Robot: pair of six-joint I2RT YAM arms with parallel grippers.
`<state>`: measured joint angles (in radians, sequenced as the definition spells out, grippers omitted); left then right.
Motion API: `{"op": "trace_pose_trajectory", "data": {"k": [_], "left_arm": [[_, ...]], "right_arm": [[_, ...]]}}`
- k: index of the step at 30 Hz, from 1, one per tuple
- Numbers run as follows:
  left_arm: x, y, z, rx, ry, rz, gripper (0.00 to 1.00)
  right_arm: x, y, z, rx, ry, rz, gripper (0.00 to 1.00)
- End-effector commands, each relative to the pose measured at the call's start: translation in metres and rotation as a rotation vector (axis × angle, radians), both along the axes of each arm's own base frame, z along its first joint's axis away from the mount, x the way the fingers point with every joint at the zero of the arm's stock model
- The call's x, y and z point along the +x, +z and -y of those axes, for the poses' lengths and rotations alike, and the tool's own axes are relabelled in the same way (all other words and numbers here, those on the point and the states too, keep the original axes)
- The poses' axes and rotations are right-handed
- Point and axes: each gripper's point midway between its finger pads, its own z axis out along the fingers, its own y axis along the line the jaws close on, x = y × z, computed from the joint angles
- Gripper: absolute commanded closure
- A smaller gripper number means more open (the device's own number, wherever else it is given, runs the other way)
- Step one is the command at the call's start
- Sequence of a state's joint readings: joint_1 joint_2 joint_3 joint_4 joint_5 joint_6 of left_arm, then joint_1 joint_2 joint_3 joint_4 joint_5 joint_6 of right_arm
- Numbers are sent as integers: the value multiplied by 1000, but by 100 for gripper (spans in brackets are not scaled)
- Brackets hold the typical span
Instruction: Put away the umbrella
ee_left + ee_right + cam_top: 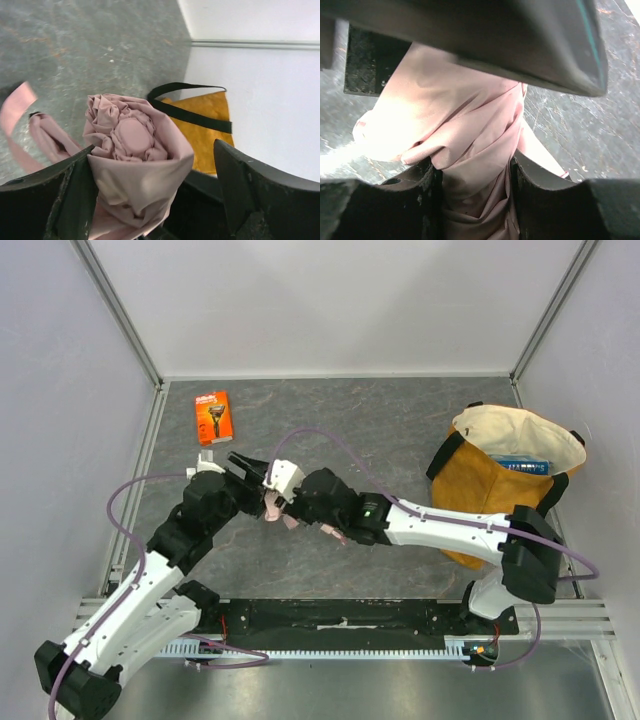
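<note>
Handover step, seemingly: right hand clamped on umbrella; left hand gaped wide around it. Next called for closing left on umbrella, then opening right.

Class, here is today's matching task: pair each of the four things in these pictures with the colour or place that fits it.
Things:
1. umbrella
2. tote bag
3. small box
4. blue item

Descriptions:
A. orange, lying flat at the far left
B. pale pink, bunched fabric
C. tucked inside the open bag
D. mustard yellow with black straps, standing at the right

Pairs: 1-B, 2-D, 3-A, 4-C
</note>
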<state>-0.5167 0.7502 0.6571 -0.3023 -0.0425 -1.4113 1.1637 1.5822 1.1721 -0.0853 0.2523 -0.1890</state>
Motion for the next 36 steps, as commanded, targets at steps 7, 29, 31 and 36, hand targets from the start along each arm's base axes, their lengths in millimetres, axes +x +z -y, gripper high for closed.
{"op": "trace_pose_trajectory", "data": {"k": [7,29,31,36], "left_arm": [[-19,87,14,50,-205,486,8],[-23,58,56,103,-489,489,6],[-20,57,60,104,-512,506,6],[-29,49,70,17,-561,550,15]], "right_arm": [[4,23,22,258,80,-234,100],[-3,105,27,483,169,-315,100],[-7,108,27,495,185,-326,100],[-10,127,27,573,206,-348,100]]}}
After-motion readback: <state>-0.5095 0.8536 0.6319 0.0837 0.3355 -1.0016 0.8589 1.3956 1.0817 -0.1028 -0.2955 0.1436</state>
